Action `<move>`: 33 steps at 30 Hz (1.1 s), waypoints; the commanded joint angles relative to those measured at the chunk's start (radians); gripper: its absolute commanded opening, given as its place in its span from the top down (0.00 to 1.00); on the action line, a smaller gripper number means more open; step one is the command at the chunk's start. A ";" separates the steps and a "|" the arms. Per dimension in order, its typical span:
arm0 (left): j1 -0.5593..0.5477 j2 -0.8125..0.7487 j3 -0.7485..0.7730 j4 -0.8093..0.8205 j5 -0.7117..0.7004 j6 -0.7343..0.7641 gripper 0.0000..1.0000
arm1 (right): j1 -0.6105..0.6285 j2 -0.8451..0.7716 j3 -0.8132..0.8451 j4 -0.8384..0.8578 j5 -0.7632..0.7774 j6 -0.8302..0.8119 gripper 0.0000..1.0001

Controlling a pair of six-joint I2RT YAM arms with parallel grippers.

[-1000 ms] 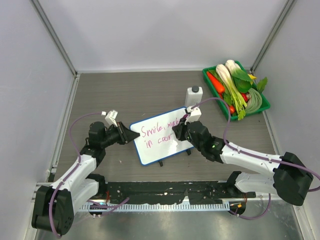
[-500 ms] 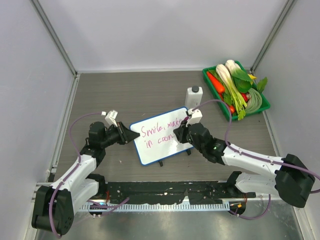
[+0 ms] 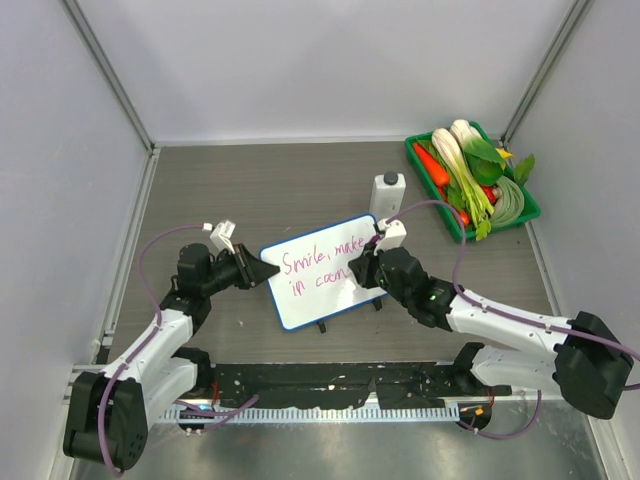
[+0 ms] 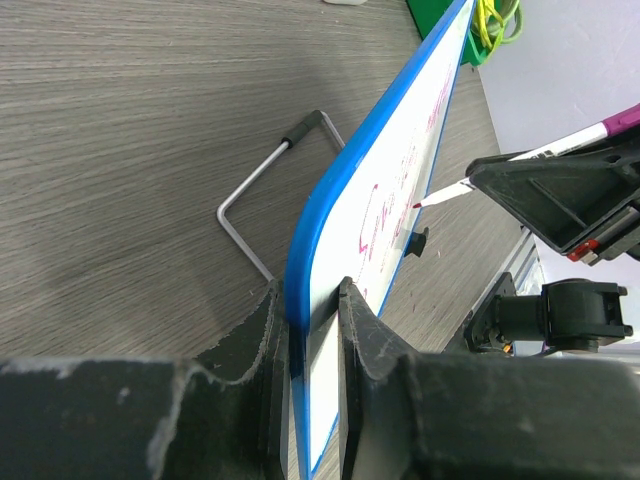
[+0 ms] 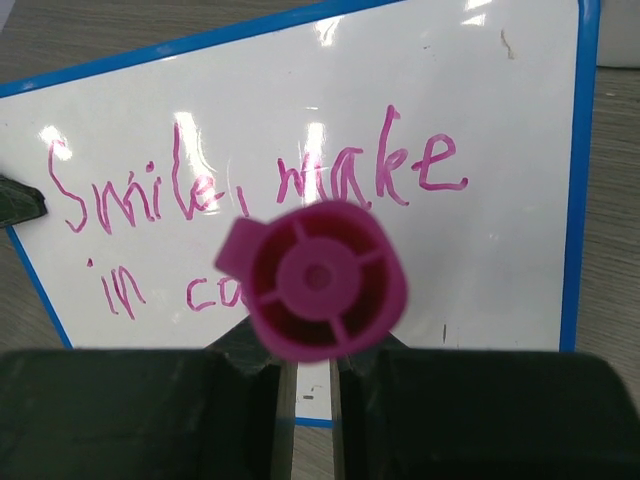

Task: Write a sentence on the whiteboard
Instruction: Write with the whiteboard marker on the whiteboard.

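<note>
The whiteboard [image 3: 312,296], blue-rimmed, stands tilted at the table's middle. Its pink sentence [image 3: 322,262] reads "Smile, make" over "in coun", and is also clear in the right wrist view [image 5: 250,190]. My left gripper [image 3: 264,275] is shut on the board's left edge; in the left wrist view its fingers [image 4: 312,300] pinch the blue rim [image 4: 330,200]. My right gripper [image 3: 362,268] is shut on a pink marker [image 5: 318,280], whose cap end hides the end of the second line in that view. The marker tip [image 4: 440,195] touches the board face.
A white bottle [image 3: 388,192] stands just behind the board's right corner. A green tray [image 3: 533,207] of vegetables sits at the back right. The board's wire stand [image 4: 260,190] rests on the table behind it. Walls close in on left, back and right.
My right gripper has shifted slightly right with the marker, and the second line has grown by a letter or so. The left gripper and the board have not moved.
</note>
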 commanded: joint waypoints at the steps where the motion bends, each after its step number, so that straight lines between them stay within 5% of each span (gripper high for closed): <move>1: 0.016 0.004 -0.017 -0.040 -0.163 0.115 1.00 | -0.011 -0.047 0.069 0.003 0.013 0.011 0.99; 33: 0.016 0.009 -0.017 -0.038 -0.160 0.115 1.00 | -0.057 0.051 0.047 0.078 -0.050 0.029 0.99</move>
